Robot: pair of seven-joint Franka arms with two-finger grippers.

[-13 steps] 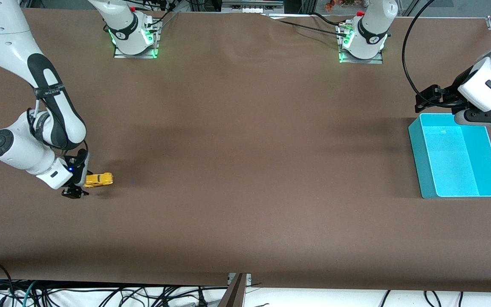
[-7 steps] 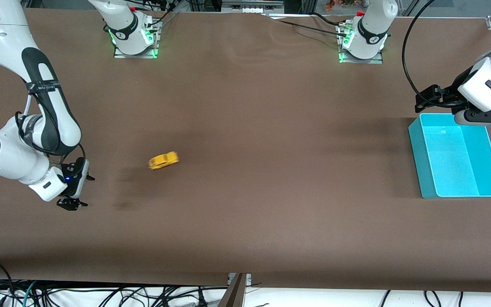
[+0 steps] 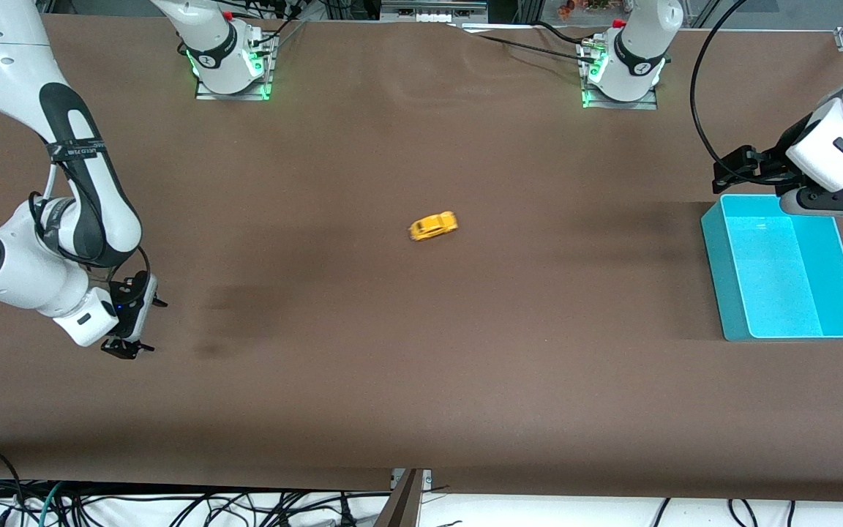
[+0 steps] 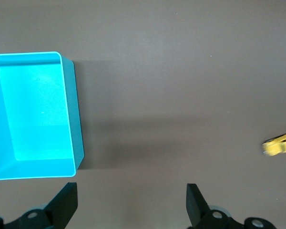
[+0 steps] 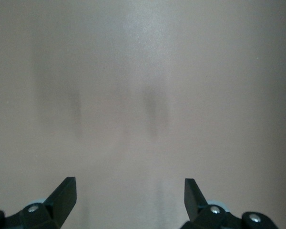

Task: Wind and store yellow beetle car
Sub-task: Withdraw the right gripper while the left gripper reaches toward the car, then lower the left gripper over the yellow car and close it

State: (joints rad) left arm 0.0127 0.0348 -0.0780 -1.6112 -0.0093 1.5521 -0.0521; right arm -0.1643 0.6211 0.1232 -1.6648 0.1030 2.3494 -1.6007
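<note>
Near the middle of the front view, a touch above centre: yellow beetle car [image 3: 433,226], on its wheels on the brown table [image 3: 421,380], touched by nothing. Points slightly askew, nose toward the left arm's end and a little up-frame. Lies well apart from both grippers and from the turquoise bin [image 3: 714,256]. Shows again at the very edge of the left wrist view [image 4: 280,144], partly cut off by the frame.

At the lower part of the front view toward the right arm's end: right gripper [image 3: 129,345], low over the table, tilted down from a bent wrist. Spread wide in the right wrist view [image 5: 128,186], holding nothing, with only bare brown cloth and faint dark shadow streaks between the black fingers [image 5: 64,191].

At the left arm's end, in the upper half of the front view: left gripper [image 3: 729,172], hanging above the table just beside the bin's up-frame corner. Also spread wide and holding nothing [image 4: 132,191] — bare table between the finger tips [image 4: 195,195], bin wall [image 4: 76,119] off to one side of them.

Bin itself open-topped, rectangular, flat on the table, with nothing visible inside.
</note>
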